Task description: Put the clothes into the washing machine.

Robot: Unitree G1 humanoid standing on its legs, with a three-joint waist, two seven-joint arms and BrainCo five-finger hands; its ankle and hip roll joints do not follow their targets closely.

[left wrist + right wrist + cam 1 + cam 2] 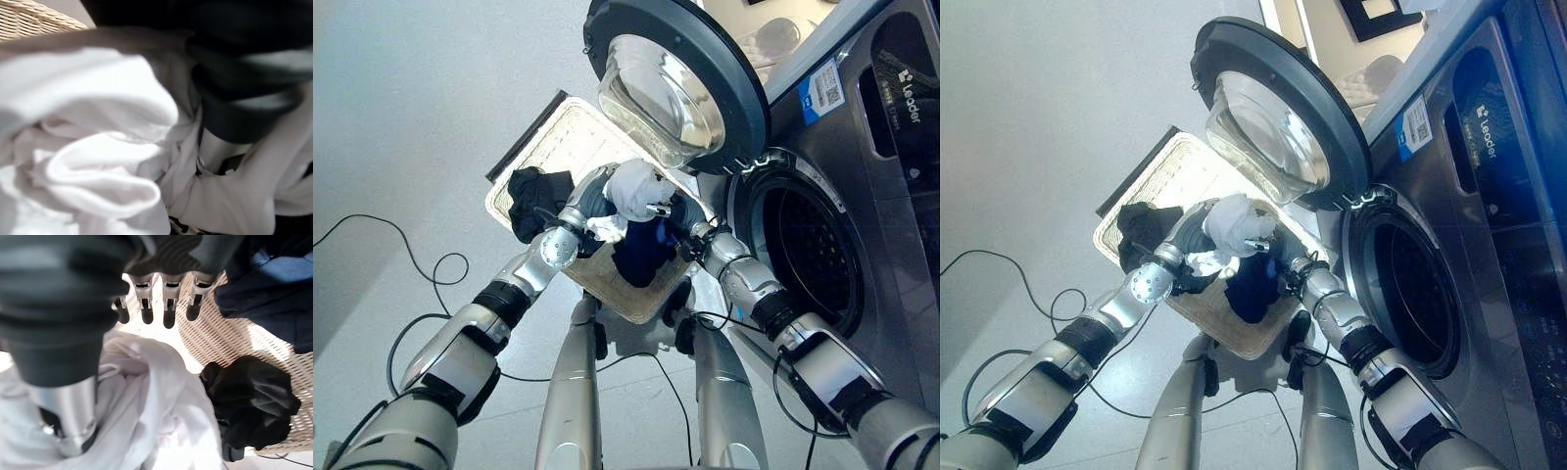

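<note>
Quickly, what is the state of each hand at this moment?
Left hand: cannot be told, its fingers are hidden in the bunched white cloth.
Right hand: open, fingers straight above the cloth.

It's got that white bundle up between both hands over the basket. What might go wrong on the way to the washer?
Part of the white cloth hangs loose below the left hand and right hand, so it may slip back into the basket or trail onto the floor. The open door stands just beyond the bundle; lifting might brush it. The dark blue garment lies just underneath and may snag and be dragged along.
</note>
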